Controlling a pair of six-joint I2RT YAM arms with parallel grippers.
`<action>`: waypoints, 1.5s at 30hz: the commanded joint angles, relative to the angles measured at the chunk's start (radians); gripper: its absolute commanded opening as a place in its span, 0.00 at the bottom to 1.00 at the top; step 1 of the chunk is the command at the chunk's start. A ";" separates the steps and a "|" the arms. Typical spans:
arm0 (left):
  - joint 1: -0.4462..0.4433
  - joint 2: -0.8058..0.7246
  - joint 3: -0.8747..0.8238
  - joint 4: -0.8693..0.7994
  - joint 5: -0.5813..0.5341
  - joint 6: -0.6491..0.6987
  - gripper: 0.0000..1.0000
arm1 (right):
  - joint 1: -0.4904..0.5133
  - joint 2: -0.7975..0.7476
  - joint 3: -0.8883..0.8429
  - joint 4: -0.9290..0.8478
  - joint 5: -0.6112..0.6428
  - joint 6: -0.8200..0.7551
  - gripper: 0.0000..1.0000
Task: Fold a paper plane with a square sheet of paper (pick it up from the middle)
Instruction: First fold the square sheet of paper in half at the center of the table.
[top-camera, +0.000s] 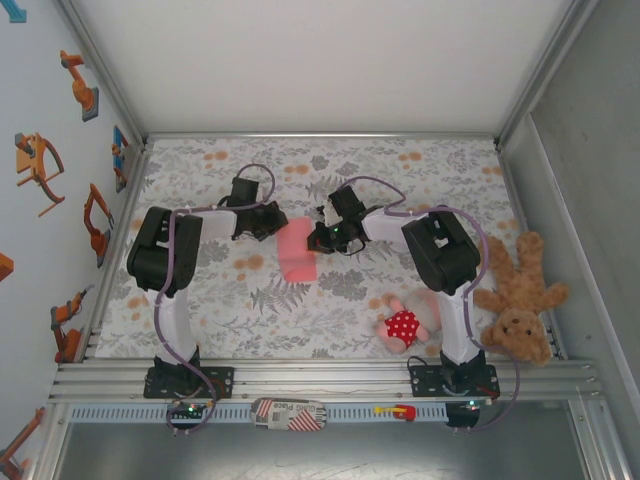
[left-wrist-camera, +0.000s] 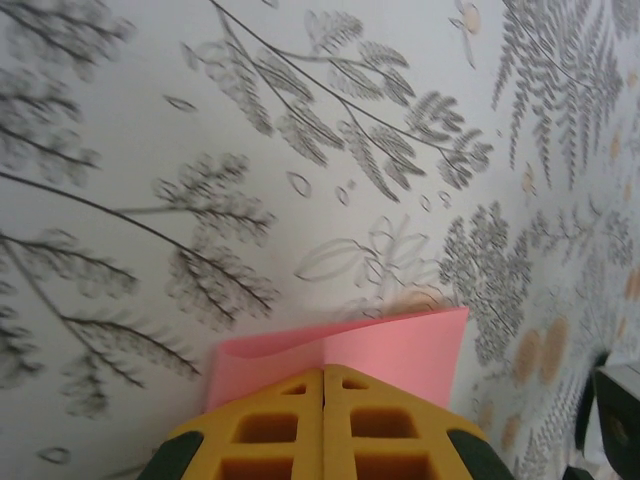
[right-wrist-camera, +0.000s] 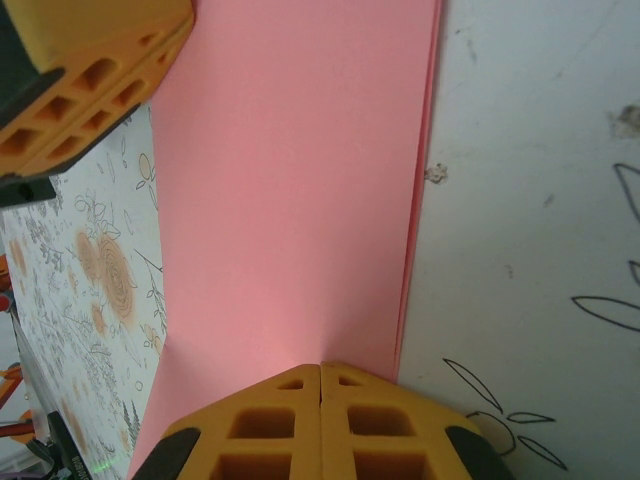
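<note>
Because the left hand (top-camera: 266, 222) and the right hand (top-camera: 320, 238) are both closed tight on the salmon-pink sheet of paper (top-camera: 297, 254), at the middle of the tabletop (top-camera: 330, 170) with the hands at its 10 o'clock corner and 3 o'clock edge, I think an uneven pull could tear it or slide its layers apart. Nothing lies in a container; the plush doll (top-camera: 404, 322) and teddy bear (top-camera: 518, 300) rest on the tabletop at 4 o'clock.

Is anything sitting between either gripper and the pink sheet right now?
Nothing visible. The left gripper and right gripper are both shut on the sheet of paper, at opposite sides. The plush doll lies well aside, by the right arm's base.
</note>
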 joint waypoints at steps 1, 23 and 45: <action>0.028 0.032 0.036 -0.064 -0.038 0.013 0.00 | -0.030 0.160 -0.122 -0.291 0.309 -0.007 0.00; 0.084 -0.128 0.019 -0.040 0.109 -0.004 0.00 | -0.030 0.150 -0.136 -0.286 0.326 0.008 0.00; -0.104 -0.202 -0.285 -0.067 0.211 -0.027 0.00 | -0.030 0.156 -0.149 -0.273 0.314 0.024 0.00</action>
